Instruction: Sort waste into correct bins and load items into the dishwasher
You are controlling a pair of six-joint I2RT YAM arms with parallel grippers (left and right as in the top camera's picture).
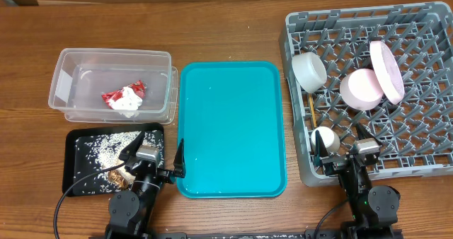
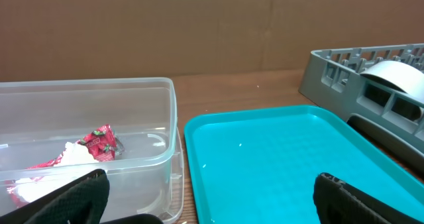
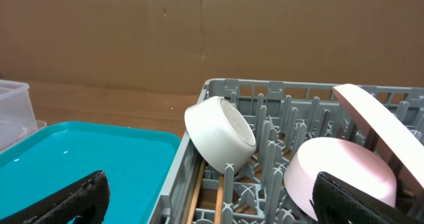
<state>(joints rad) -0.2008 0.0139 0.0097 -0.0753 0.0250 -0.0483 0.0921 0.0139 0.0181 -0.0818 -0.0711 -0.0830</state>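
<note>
The clear tub [image 1: 67,62] holds the red-and-silver wrapper [image 1: 113,96] and the white tissue [image 1: 127,102]; both also show in the left wrist view [image 2: 99,143]. The black tray [image 1: 78,175] holds white grains and brown food scraps [image 1: 113,175]. The grey dish rack [image 1: 417,27] holds the white bowl [image 1: 309,71], pink bowl [image 1: 359,89], upright plate [image 1: 387,71], white cup [image 1: 323,138] and chopsticks [image 1: 312,112]. My left gripper [image 1: 154,156] is open and empty over the black tray's right edge. My right gripper [image 1: 344,146] is open and empty at the rack's front edge.
A large teal tray [image 1: 230,126] lies between the bins and the rack, with nothing on it. The table is brown wood, with a brown cardboard wall behind it in both wrist views.
</note>
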